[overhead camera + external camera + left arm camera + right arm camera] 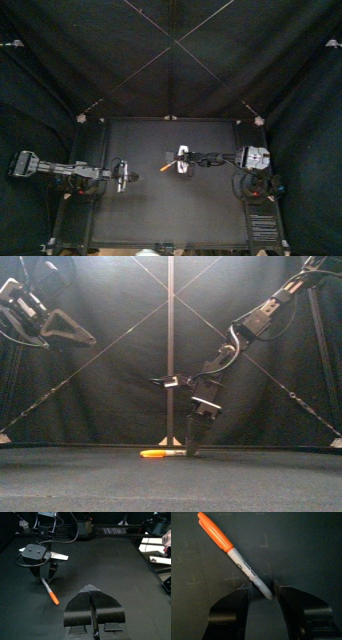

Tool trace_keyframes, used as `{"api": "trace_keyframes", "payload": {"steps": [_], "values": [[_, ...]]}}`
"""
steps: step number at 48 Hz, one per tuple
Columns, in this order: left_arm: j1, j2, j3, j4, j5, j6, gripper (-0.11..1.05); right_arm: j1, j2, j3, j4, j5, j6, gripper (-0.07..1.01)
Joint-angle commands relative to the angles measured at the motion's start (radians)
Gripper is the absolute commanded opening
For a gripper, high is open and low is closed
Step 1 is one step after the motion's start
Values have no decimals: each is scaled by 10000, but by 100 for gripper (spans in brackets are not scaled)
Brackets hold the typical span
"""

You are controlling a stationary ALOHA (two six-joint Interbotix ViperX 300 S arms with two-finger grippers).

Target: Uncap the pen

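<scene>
Black curtains (pixel 171 50) close in the booth at the back and sides, around a matte black table (pixel 147 215). The left arm is held high over the table's left side, and the left gripper (pixel 91 588) has its jaws pressed together. The right gripper (pixel 261 594) stands tip-down near the middle, its jaws parted astride the white end of the pen (pixel 241 562). The pen lies flat on the tabletop with its orange cap (pixel 214 532) on.

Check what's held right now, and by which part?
Nothing gripped yet. The right gripper has open jaws straddling the pen at its white tail end, opposite the orange cap. The left gripper is shut, empty.
</scene>
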Motion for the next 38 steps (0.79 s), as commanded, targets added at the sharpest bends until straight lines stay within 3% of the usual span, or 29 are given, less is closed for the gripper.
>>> {"api": "trace_keyframes", "payload": {"steps": [1,11,20,38], "values": [[31,0,-123,31,-46,0,2,0,-107,-107,92,169,-61,76],[46,-123,-153,15,-92,0,2,107,-92,-77,61,629,-46,59],[337,-307,-215,-31,-107,-31,9,430,-169,-138,46,1058,0,47],[430,-414,-215,-445,-107,-46,42,1350,-1089,-414,31,1043,169,45]]}}
